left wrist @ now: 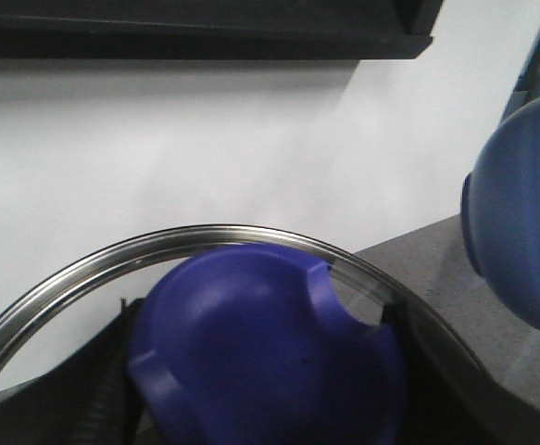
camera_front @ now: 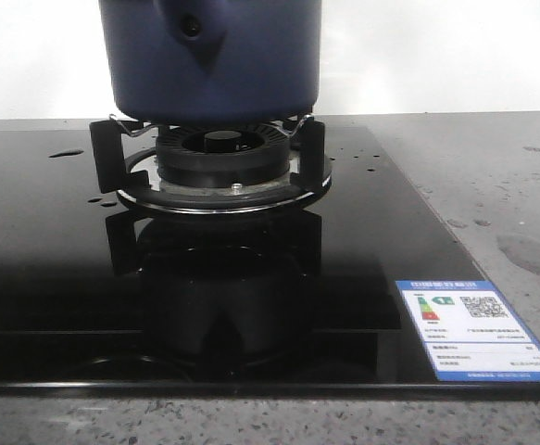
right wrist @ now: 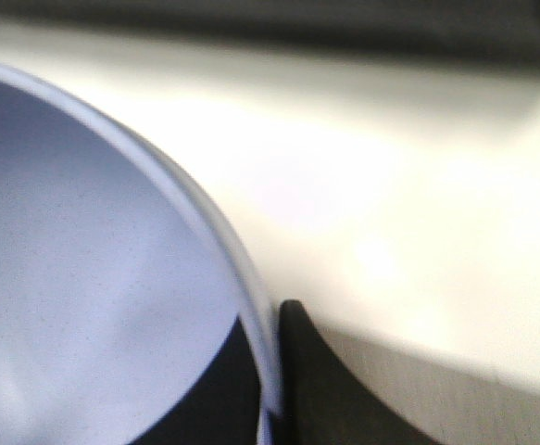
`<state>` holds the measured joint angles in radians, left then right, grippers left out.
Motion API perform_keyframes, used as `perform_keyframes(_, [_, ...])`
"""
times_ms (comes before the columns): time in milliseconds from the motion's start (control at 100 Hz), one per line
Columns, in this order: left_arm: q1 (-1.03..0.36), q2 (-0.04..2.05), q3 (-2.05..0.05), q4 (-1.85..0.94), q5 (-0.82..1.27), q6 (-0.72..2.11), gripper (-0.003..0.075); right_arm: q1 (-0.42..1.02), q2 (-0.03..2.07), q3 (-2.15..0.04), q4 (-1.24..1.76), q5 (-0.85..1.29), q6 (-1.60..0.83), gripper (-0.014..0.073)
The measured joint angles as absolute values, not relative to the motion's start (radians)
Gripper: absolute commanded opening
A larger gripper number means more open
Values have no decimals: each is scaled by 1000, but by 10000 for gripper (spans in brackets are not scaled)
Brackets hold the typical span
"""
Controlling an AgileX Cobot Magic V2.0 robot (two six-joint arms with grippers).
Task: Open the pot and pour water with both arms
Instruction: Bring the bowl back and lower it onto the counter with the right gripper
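Pot sits on burner grate of black glass cooktop, handle stub facing camera. Left hand pinches blue lid knob of steel-rimmed glass lid; ribbed bowl beside. Right hand at bowl rim, grip state cannot be determined. Water drops on counter.

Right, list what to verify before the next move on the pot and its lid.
1. Pot seated on the burner: ok, it stands upright on the supports.
2. Left fingers flank the lid's knob: ok. Whether they are closed on it: cannot tell.
3. Lid clear of the pot: cannot tell, since the front view cuts off the pot's top.
4. Right finger at the blue bowl's rim: ok. Whether it has a grip: cannot tell.
5. Countertop dry: not ok, there are water drops beside the cooktop.
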<state>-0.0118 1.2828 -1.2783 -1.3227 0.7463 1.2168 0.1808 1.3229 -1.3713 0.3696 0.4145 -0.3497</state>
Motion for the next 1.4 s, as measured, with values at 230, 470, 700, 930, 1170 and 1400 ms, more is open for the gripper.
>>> perform_keyframes(230, [-112, 1283, -1278, -1337, 745, 1256, 340, -46, 1347, -1378, 276, 883, -167, -45])
perform_keyframes(470, [-167, 1283, -1278, -1339, 743, 1272, 340, -108, 1458, -1358, 183, 1076, -132, -45])
perform_keyframes(700, [-169, 1283, -1278, -1339, 739, 1272, 340, -108, 1527, -1335, 180, 1071, -131, -45])
perform_keyframes(930, [-169, 1283, -1278, -1339, 739, 1272, 340, -108, 1572, -1335, 179, 1051, -129, -45])
perform_keyframes(1170, [-169, 1283, -1278, -1339, 739, 1272, 340, -108, 1602, -1324, 169, 1030, -129, -46])
perform_keyframes(1400, [-169, 1283, -1278, -1339, 739, 1272, 340, -108, 1611, -1324, 167, 1027, -129, -42])
